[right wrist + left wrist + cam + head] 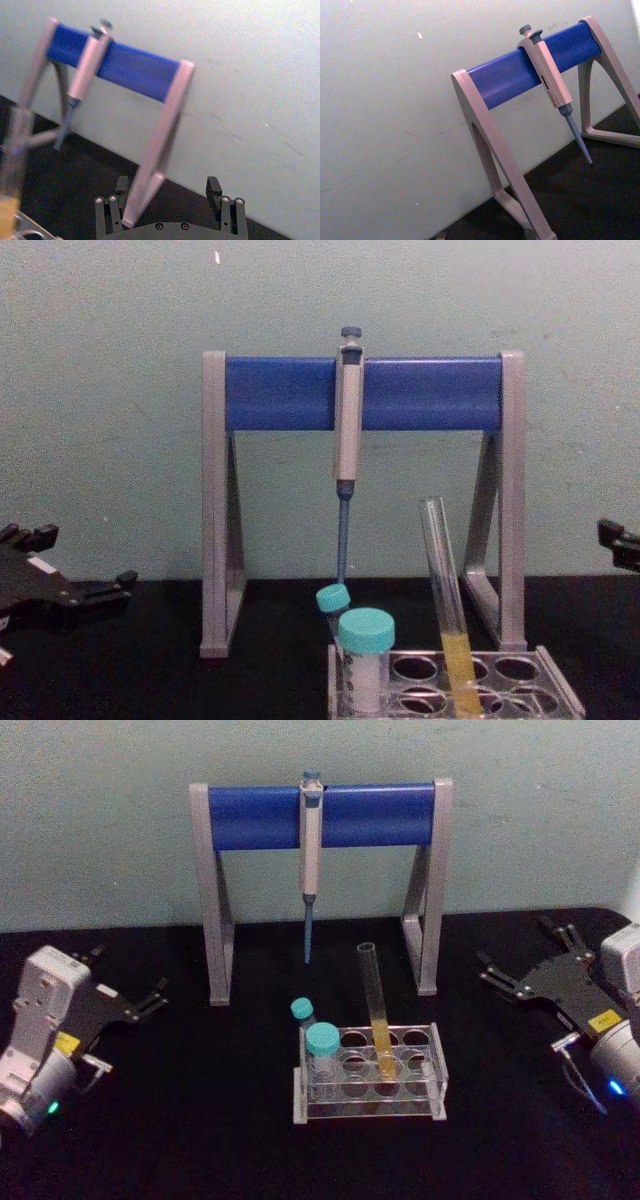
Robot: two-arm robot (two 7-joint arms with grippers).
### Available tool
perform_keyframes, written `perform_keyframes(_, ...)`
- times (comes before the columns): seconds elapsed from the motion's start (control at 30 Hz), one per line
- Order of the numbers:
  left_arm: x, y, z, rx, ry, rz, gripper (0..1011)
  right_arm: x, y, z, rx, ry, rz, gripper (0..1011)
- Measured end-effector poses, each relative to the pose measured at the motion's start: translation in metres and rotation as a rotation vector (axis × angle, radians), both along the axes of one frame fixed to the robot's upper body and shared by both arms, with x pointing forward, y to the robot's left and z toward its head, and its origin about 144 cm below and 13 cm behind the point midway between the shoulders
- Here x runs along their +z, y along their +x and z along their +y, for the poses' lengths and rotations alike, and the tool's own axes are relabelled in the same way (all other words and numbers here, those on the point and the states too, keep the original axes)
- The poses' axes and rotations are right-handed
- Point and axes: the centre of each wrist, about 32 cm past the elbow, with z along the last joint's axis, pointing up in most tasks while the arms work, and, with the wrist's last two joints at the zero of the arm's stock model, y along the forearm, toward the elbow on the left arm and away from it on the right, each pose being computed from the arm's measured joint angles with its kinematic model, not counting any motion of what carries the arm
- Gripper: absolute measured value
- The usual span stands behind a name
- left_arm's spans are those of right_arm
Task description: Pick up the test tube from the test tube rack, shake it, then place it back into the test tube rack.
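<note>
Surface (200, 1150) is flat, matte black, backed by a pale green wall. At its far left the left gripper (128, 982) rests low, a white blocky wrist carrying thin black jointed fingers (118, 582) that are spread apart, grasping nothing.

Next to the right stands the pipette stand (250, 817): two grey A-shaped legs joined by a smooth blue cylindrical bar. A slim grey pipette (311, 840) hangs from the middle of the bar, its narrow blue tip pointing down.

In front of the stand sits the test tube rack (370, 1108), a low box of clear plastic with rows of round holes. At its left end are two short tubes with teal caps (322, 1040), the rear one tilted. The test tube (375, 1010), a long thin cylinder of clear glass with an open mouth, stands in a hole of the middle column, its top leaning to the left, with yellow-orange liquid in its lower part. Neither gripper touches it.

At the far right the right gripper (522, 952) is raised well above the surface, well apart from the rack, its black fingers (227, 207) spread wide and holding nothing.
</note>
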Motion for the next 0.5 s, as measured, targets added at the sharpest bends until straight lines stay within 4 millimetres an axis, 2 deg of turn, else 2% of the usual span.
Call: perform_keyframes(0.5, 0.0, 0.0, 0.0, 0.0, 0.0, 0.0, 1001, 0.018, 0.0, 0.02, 0.254, 0.097, 0.031, 1000)
